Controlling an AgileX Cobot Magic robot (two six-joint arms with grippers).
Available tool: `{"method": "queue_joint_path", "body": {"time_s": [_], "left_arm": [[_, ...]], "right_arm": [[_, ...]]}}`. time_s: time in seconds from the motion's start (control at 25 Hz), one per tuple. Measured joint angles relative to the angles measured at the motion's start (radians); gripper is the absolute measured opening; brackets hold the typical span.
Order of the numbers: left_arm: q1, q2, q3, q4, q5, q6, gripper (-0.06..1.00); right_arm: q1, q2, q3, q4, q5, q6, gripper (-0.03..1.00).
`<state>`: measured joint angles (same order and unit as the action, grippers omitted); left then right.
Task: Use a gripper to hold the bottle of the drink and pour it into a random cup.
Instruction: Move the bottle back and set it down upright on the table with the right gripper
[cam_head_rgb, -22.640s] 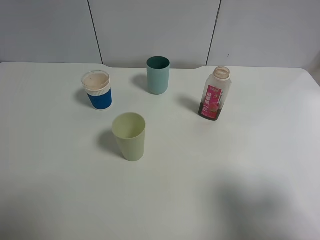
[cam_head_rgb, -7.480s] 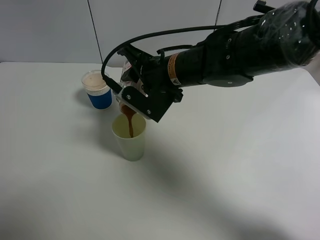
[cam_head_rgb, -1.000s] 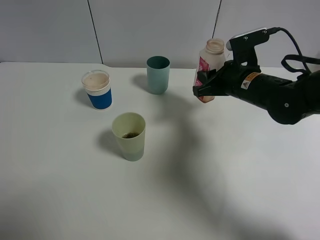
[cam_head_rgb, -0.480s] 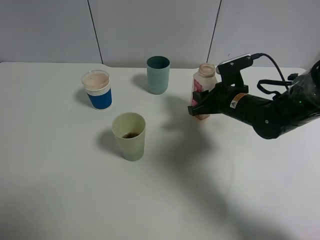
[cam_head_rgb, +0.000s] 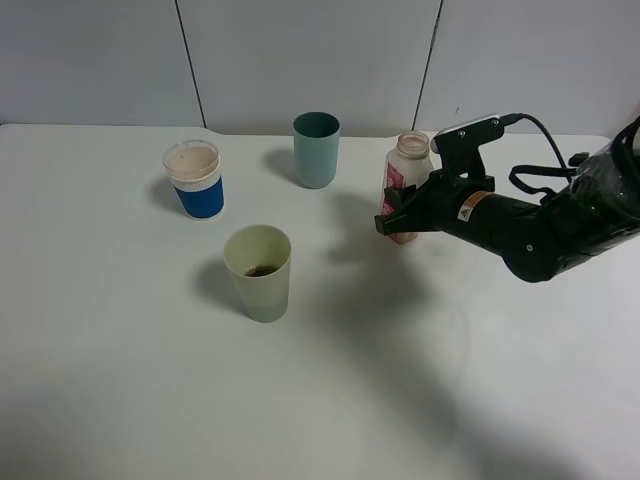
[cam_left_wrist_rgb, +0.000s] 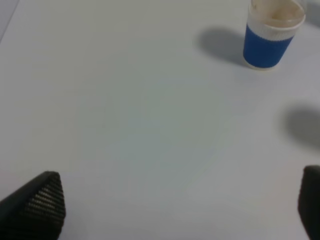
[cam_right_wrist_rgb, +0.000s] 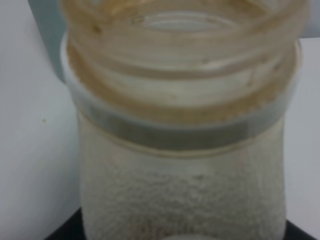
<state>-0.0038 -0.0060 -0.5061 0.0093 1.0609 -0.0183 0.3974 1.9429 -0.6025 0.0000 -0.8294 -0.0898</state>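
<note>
Table (cam_head_rgb: 150, 400): white, bare across the near half, grey panelled wall behind.
Yellow-green cup (cam_head_rgb: 259, 272): nearest item, upright, left of centre at about 9 o'clock from the table's middle; dark liquid pooled at the bottom.
Right arm (cam_head_rgb: 540, 225): black, entering from 3 o'clock, orange-and-white label on the wrist, black cable looped above.
Right gripper (cam_head_rgb: 398, 218): clamped on the lower body of the bottle, fingers wrapped around the pink label.
Bottle (cam_head_rgb: 405, 187): upright, uncapped, at about 2 o'clock from the yellow-green cup and well apart from it; base at or just above the table, contact not clear; pink-red label facing the camera; no liquid level visible. In the right wrist view, bottle (cam_right_wrist_rgb: 182, 130) fills the frame, translucent, brown residue on the threaded neck.
Blue cup (cam_head_rgb: 196, 180): white rim and band, upright, at about 11 o'clock from the yellow-green cup; pale contents inside. Seen also in the left wrist view (cam_left_wrist_rgb: 272, 34), standing alone with its shadow beside it.
Left gripper (cam_left_wrist_rgb: 175, 210): out of the overhead picture; two dark fingertips (cam_left_wrist_rgb: 37, 202) at opposite edges of the wrist view, spread wide with bare table between, holding nothing.
Teal cup (cam_head_rgb: 316, 150): farthest back, upright, at 12 o'clock, near the wall, between the blue cup and the bottle.
</note>
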Motion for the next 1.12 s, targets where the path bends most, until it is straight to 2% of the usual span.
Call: {"method": "queue_joint_path", "body": {"time_s": [0.48, 0.56, 0.72, 0.8, 0.92, 1.12], "left_arm": [[0.0, 0.0, 0.0, 0.0, 0.0, 0.0, 0.93], [0.0, 0.0, 0.0, 0.0, 0.0, 0.0, 0.93], [0.0, 0.0, 0.0, 0.0, 0.0, 0.0, 0.93], [0.0, 0.0, 0.0, 0.0, 0.0, 0.0, 0.93], [0.0, 0.0, 0.0, 0.0, 0.0, 0.0, 0.93], [0.0, 0.0, 0.0, 0.0, 0.0, 0.0, 0.93]], "right_arm": [[0.0, 0.0, 0.0, 0.0, 0.0, 0.0, 0.38], [0.0, 0.0, 0.0, 0.0, 0.0, 0.0, 0.46], [0.0, 0.0, 0.0, 0.0, -0.003, 0.0, 0.75], [0.0, 0.0, 0.0, 0.0, -0.003, 0.0, 0.85], [0.0, 0.0, 0.0, 0.0, -0.003, 0.0, 0.91], [0.0, 0.0, 0.0, 0.0, 0.001, 0.0, 0.92]]}}
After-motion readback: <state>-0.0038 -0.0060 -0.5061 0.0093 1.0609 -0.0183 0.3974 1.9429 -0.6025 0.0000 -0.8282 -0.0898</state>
